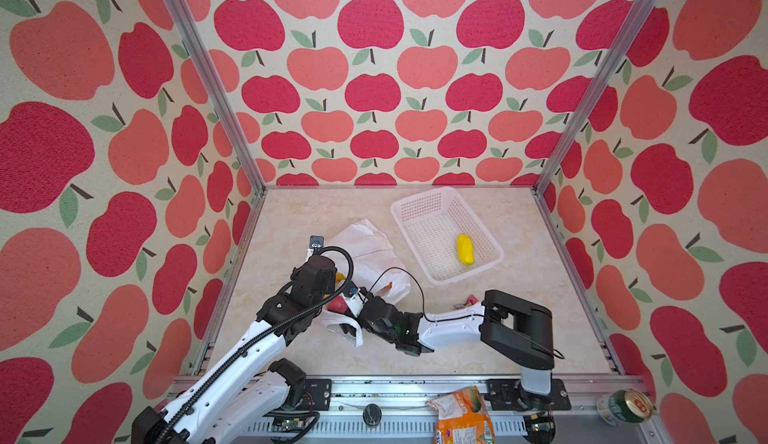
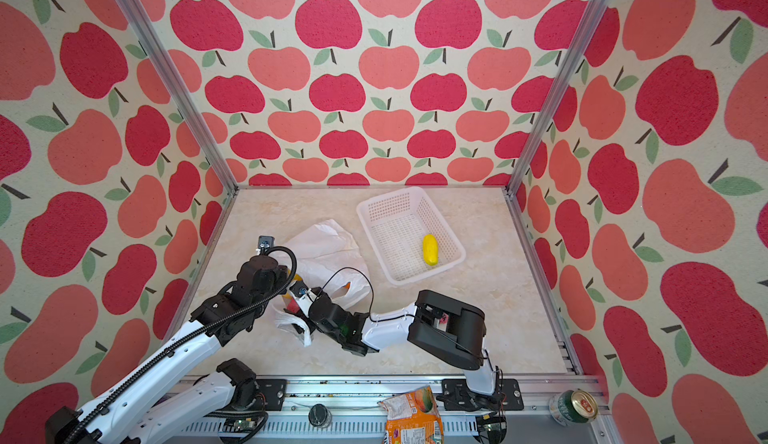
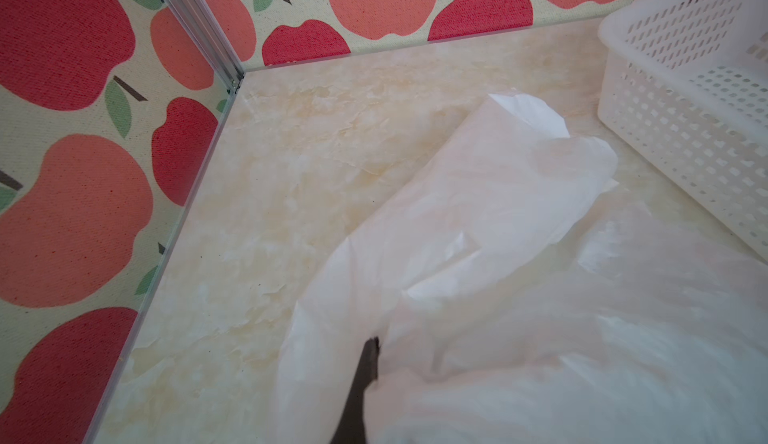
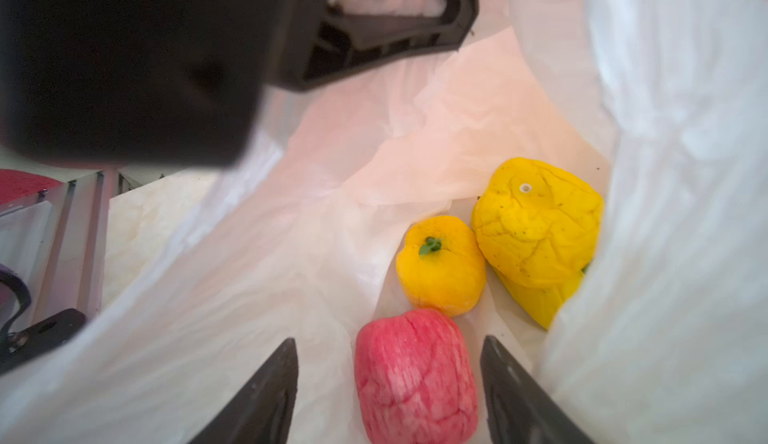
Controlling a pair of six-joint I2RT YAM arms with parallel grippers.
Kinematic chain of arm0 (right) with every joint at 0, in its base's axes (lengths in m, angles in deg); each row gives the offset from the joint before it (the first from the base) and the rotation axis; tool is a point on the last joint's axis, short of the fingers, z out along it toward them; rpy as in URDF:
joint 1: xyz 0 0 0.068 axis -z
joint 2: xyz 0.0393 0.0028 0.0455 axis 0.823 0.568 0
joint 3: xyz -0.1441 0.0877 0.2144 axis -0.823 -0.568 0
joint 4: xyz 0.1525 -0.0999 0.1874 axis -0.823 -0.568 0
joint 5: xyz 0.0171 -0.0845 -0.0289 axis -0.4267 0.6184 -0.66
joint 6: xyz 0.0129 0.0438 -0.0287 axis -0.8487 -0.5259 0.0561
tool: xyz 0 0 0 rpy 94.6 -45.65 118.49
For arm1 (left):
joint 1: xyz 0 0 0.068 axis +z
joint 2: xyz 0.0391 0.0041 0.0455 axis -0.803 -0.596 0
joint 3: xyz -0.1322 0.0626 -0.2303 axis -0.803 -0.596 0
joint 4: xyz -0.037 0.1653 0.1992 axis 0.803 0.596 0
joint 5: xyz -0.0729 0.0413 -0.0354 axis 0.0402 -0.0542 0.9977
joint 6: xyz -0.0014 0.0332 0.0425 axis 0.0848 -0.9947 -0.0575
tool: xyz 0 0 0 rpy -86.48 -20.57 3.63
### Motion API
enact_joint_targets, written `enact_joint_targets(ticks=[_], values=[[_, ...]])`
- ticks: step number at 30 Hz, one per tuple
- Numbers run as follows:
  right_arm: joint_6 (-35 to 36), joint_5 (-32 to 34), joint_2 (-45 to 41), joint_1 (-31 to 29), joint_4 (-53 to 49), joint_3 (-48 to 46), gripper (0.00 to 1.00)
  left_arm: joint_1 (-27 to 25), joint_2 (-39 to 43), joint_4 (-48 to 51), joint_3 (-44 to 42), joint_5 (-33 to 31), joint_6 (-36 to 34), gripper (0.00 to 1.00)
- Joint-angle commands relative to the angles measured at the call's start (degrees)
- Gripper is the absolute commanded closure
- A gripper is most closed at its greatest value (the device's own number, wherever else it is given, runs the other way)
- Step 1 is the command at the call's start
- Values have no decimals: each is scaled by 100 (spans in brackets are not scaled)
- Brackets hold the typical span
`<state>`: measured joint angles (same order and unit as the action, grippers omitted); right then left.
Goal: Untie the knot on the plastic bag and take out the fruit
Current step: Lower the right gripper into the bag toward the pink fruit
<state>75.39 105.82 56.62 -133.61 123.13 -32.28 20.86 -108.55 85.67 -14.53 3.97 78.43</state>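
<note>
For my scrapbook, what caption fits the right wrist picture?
Open right fingers flank a pink fruit inside the plastic bag, two yellow fruits beyond.

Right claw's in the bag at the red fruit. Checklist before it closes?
1. Mouth open: ok, the plastic bag gapes and the fruit inside shows.
2. Bag held: ok, the left claw is shut on its film.
3. Straddle: ok, the right claw is open with a finger on either side of the red fruit.
4. No film between fingers and fruit: cannot tell, the bag wall hangs close beside one finger.
5. Neighbours outside the jaws: ok, the orange fruit and ridged yellow fruit lie beyond the fingertips.
6. Room in the basket: ok, it holds only one long yellow fruit.
</note>
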Motion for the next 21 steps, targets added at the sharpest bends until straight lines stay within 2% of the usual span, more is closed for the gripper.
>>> enact_joint_targets(ticks=[1,5,9,13,16,21], values=[[112,319,196,67,-104,-284,33,-216,214,-209,39,606,61,100],[504,223,376,-197,-137,-52,36,-200,320,-202,13,573,77,100],[391,-185,638,-295,-358,358,37,-199,453,-201,-24,567,86,100],[228,-402,951,-300,-992,986,23,-205,552,-217,-60,613,88,100],[132,-164,1291,-300,-1920,1715,13,-200,590,-210,-68,630,88,100],[65,486,1618,-285,-3014,2471,1,-192,583,-219,-63,654,88,100]])
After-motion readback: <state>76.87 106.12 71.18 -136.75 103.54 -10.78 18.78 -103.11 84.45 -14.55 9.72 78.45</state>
